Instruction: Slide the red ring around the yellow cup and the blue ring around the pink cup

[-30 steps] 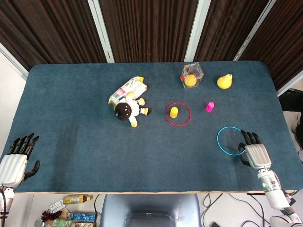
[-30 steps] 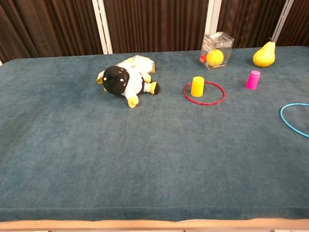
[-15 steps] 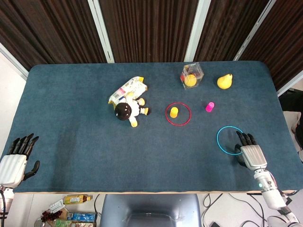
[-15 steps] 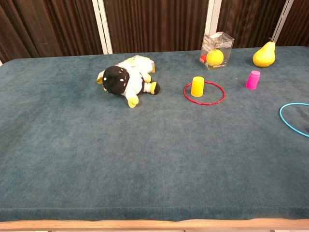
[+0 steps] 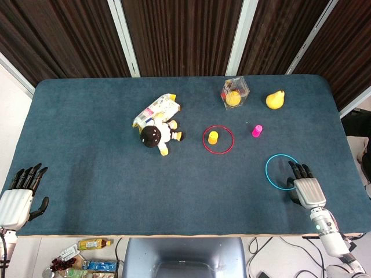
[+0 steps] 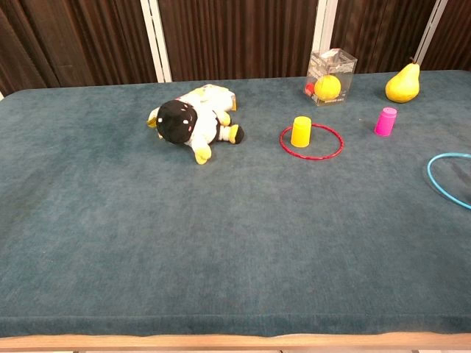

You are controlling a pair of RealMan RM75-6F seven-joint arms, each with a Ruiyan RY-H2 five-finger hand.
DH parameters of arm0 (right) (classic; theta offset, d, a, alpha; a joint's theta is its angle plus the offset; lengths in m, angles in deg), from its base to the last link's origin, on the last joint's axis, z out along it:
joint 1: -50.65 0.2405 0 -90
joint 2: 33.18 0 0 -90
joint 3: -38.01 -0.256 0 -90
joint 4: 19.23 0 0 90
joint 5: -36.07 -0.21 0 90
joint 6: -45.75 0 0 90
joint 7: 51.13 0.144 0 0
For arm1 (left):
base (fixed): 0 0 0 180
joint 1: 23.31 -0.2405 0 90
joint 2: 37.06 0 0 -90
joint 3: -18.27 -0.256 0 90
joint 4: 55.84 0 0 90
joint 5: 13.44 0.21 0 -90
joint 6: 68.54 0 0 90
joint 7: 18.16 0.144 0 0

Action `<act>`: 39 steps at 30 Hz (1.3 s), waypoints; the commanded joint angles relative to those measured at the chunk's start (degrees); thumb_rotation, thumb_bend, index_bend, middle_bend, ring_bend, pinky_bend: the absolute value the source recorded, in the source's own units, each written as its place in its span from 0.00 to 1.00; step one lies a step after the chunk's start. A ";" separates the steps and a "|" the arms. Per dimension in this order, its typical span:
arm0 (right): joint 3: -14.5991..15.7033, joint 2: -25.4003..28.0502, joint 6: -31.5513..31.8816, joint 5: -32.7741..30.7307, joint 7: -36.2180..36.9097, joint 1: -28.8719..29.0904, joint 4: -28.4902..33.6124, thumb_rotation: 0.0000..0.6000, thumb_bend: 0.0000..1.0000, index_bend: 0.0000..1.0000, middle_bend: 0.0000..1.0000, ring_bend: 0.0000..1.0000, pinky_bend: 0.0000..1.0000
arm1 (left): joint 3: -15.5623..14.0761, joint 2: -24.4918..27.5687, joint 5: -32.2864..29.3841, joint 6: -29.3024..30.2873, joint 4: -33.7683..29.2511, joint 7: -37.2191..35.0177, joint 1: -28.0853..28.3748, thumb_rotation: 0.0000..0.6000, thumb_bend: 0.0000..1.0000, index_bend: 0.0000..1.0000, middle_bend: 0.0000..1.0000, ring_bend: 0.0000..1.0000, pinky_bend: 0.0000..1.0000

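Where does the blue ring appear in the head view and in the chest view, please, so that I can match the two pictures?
Head view: the blue ring lies whole at lower right, just ahead of the right hand.
Chest view: the blue ring is cut off by the right edge at mid-height; only its left arc shows.
Shared landmark: the pink cup stands farther up the table, slightly left of the ring in both.

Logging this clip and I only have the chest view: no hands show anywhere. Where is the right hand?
Observer: The right hand lies at the table's near right edge, fingertips at the blue ring.
Operator: Holding it?
Observer: No, fingers lie flat at its rim, nothing gripped.
Operator: And the left?
Observer: The left hand sits at the near left corner, fingers spread, far from both rings.
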 commanded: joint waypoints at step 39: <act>-4.67 2.59 -2.59 -1.07 3.68 6.12 5.39 1.00 0.48 0.76 0.03 0.00 0.00 | 0.11 -0.16 -0.30 -0.39 0.38 -0.10 0.22 1.00 0.44 0.00 0.00 0.00 0.02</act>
